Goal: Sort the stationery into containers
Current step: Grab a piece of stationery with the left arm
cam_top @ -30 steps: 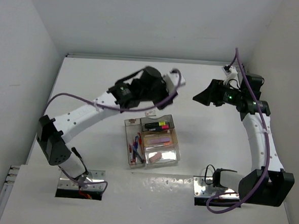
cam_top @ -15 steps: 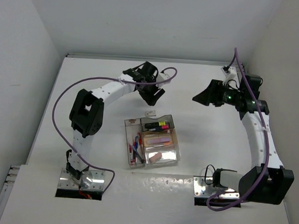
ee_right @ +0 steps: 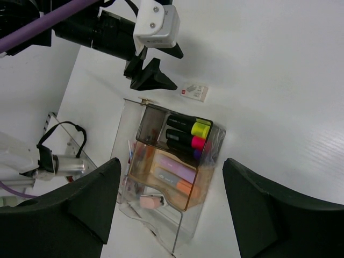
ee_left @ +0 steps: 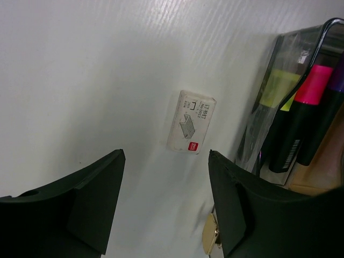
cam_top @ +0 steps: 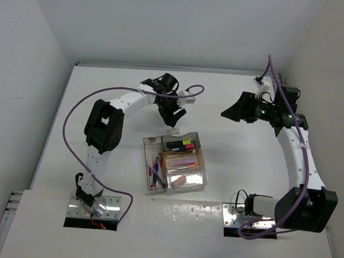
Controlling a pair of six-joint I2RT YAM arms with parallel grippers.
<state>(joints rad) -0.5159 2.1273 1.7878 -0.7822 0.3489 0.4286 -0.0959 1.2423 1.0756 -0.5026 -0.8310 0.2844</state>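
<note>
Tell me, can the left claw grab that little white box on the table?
Probably yes. The left claw hangs open over the staple box, which shows between its fingers with nothing lying on it. The highlighter tray sits close beside the box but apart from it.

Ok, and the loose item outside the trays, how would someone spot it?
On the white table, find the cluster of clear plastic trays in the middle. Just beyond its far edge, under the open left gripper, lies a small flat white box. It alone sits on bare table, printed with a staple drawing and red mark.
</note>
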